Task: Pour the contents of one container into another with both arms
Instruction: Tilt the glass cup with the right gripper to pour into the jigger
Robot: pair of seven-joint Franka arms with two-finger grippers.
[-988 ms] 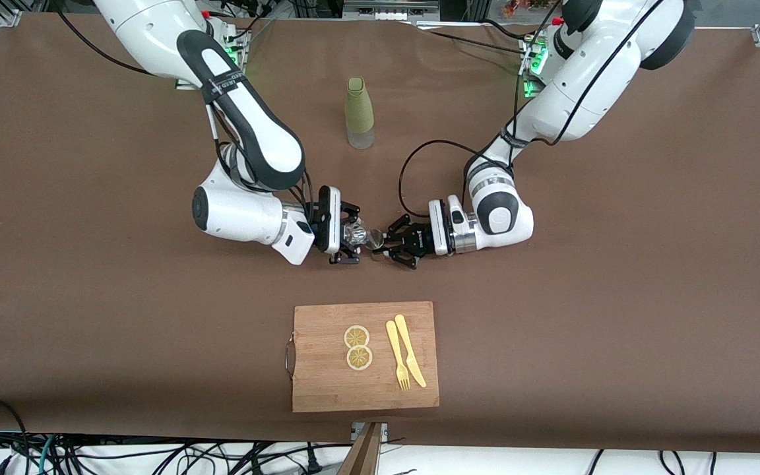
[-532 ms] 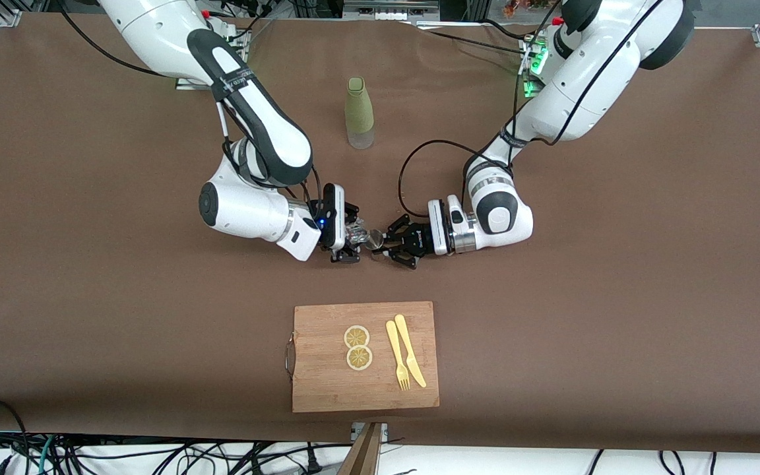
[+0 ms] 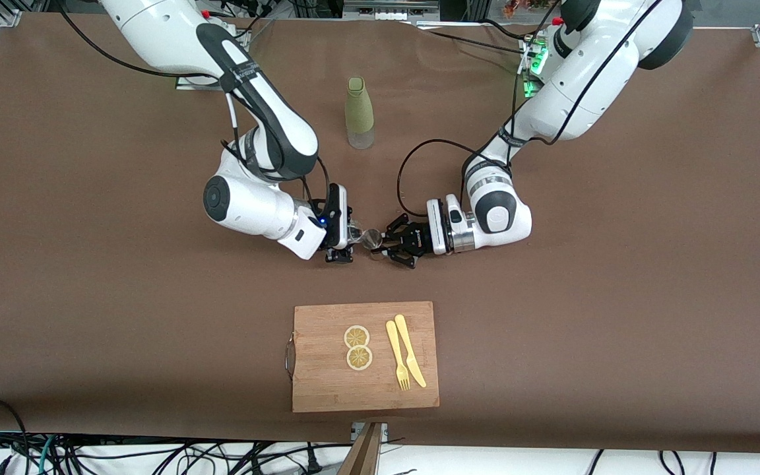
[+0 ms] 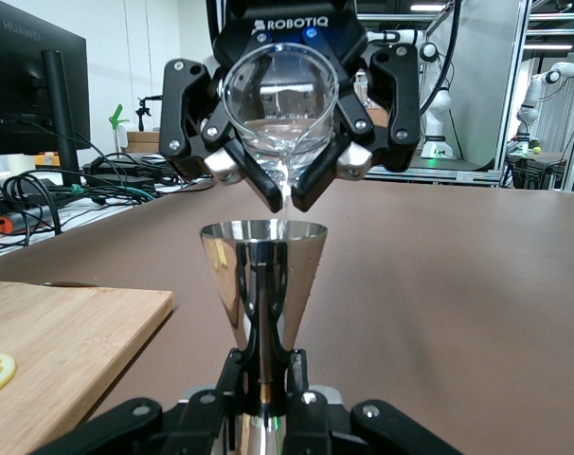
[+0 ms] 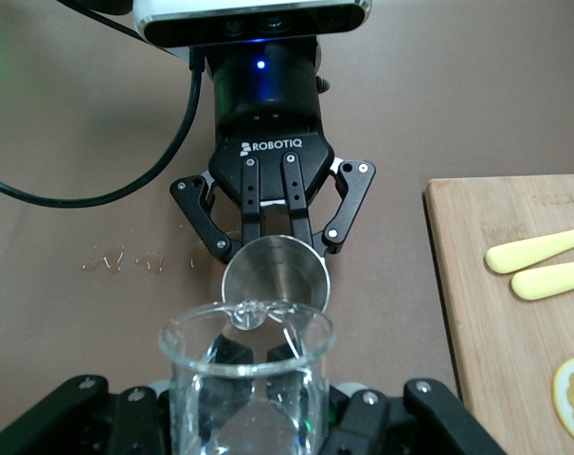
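A clear glass beaker (image 3: 355,231) is tipped spout-down, and my right gripper (image 3: 347,243) is shut on it over the middle of the table. Just below the spout stands an upright steel jigger (image 3: 374,238), with my left gripper (image 3: 381,246) shut on its stem. In the left wrist view a thin stream of water runs from the beaker (image 4: 280,104) into the jigger (image 4: 264,270), above my left gripper (image 4: 265,381). The right wrist view shows the beaker (image 5: 247,374) in my right gripper (image 5: 249,403), with its lip over the jigger's mouth (image 5: 276,277).
A green-sleeved bottle (image 3: 359,113) stands between the arm bases. Nearer the front camera lies a wooden cutting board (image 3: 327,386) with two lemon slices (image 3: 357,348) and a yellow fork and knife (image 3: 405,356). A few water drops (image 5: 126,259) lie on the brown cloth beside the left gripper.
My right arm has swung its forearm toward the jigger and rolled its wrist, tipping the beaker further over. The left arm and the jigger have barely moved.
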